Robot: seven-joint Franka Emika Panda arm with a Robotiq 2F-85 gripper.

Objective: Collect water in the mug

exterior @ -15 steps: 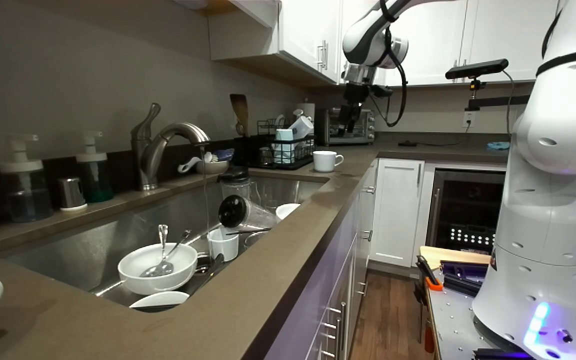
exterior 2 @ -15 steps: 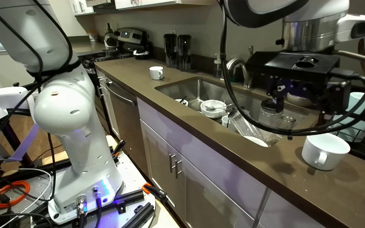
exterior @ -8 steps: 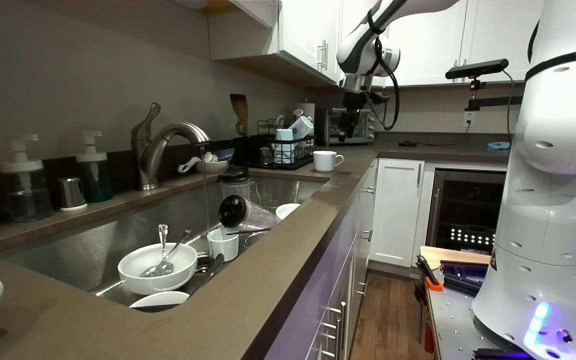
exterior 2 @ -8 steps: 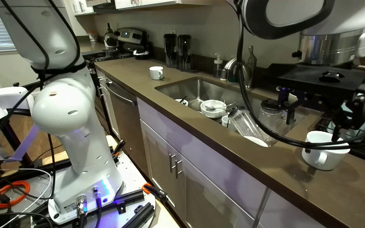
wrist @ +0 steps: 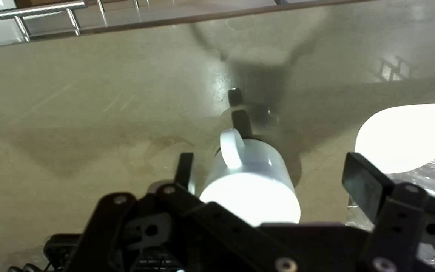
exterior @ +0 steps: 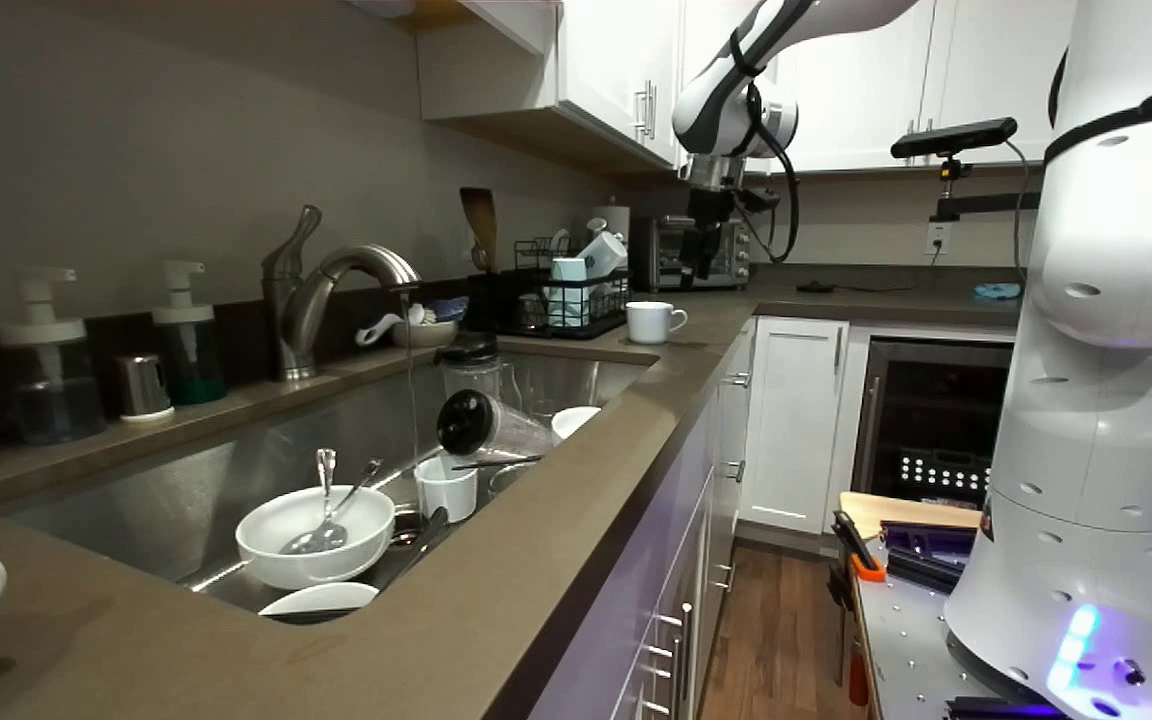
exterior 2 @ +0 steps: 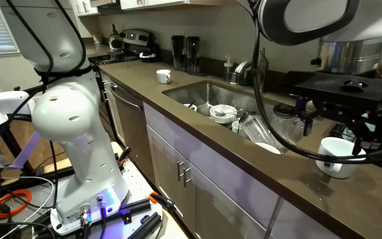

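A white mug (exterior: 648, 323) stands upright on the counter beside the sink's end, and also shows in an exterior view (exterior 2: 335, 147) and the wrist view (wrist: 263, 162). Its handle points toward the counter's front edge. My gripper (wrist: 276, 177) is open and empty, above the mug; it also shows in both exterior views (exterior: 698, 265) (exterior 2: 333, 137). In the wrist view the mug lies between the fingers, nearer the left one, with part of its rim hidden by the gripper. The faucet (exterior: 356, 265) runs a thin water stream (exterior: 412, 390) into the sink (exterior 2: 191, 91).
The sink holds a white bowl (exterior: 316, 540) with spoons, a white cup (exterior: 446, 490) and clear jars (exterior 2: 257, 127). A dish rack (exterior: 586, 305) stands behind the mug. Another white mug (exterior 2: 163, 76) stands on the counter past the sink. A cabinet (exterior: 616, 70) hangs above.
My gripper has come down and moved to the right in an exterior view, closer over the mug, slowing in the last half second. The mug has not moved; the water keeps running.
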